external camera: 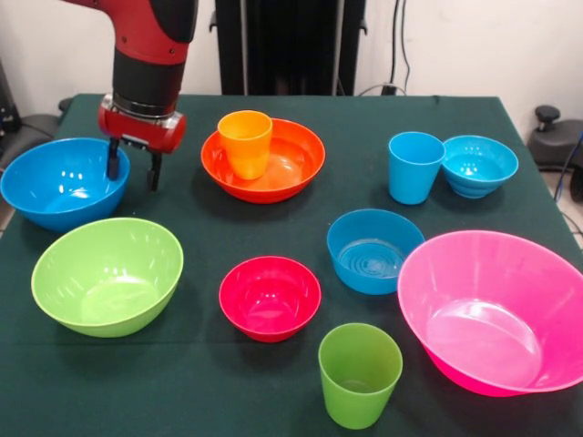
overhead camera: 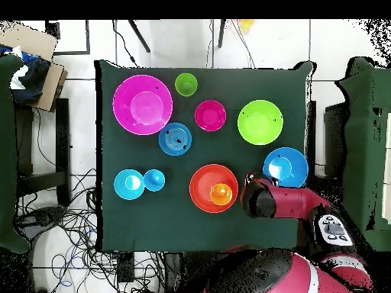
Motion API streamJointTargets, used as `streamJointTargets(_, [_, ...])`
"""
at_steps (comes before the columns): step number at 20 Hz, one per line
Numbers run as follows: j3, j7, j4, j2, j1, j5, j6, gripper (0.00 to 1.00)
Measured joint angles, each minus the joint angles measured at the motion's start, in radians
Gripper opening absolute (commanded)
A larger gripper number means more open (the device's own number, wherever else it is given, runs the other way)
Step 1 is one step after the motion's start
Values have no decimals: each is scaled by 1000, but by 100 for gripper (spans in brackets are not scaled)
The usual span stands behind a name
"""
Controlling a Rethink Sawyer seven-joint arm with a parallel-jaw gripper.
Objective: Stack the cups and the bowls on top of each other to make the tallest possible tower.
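My gripper (external camera: 133, 169) is open and empty. It straddles the large blue bowl's rim, one finger inside the bowl and one outside. The orange cup (external camera: 244, 143) stands upright inside the orange bowl. The light blue cup (external camera: 414, 167) stands next to the small turquoise bowl (external camera: 479, 165). The lime green bowl (external camera: 107, 275), small red bowl (external camera: 270, 298), medium blue bowl (external camera: 373, 250), large pink bowl (external camera: 492, 309) and green cup (external camera: 359, 374) stand apart, all upright.
In the overhead view my arm (overhead camera: 267, 202) reaches in from the bottom right, between the orange bowl (overhead camera: 205, 183) and the large blue bowl (overhead camera: 285, 167). The green cloth table (overhead camera: 137, 221) has bare room near the robot's side.
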Motion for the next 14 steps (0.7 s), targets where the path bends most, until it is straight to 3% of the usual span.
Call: streamJointTargets(14, [-23,0,0,2,11,0,-3,100])
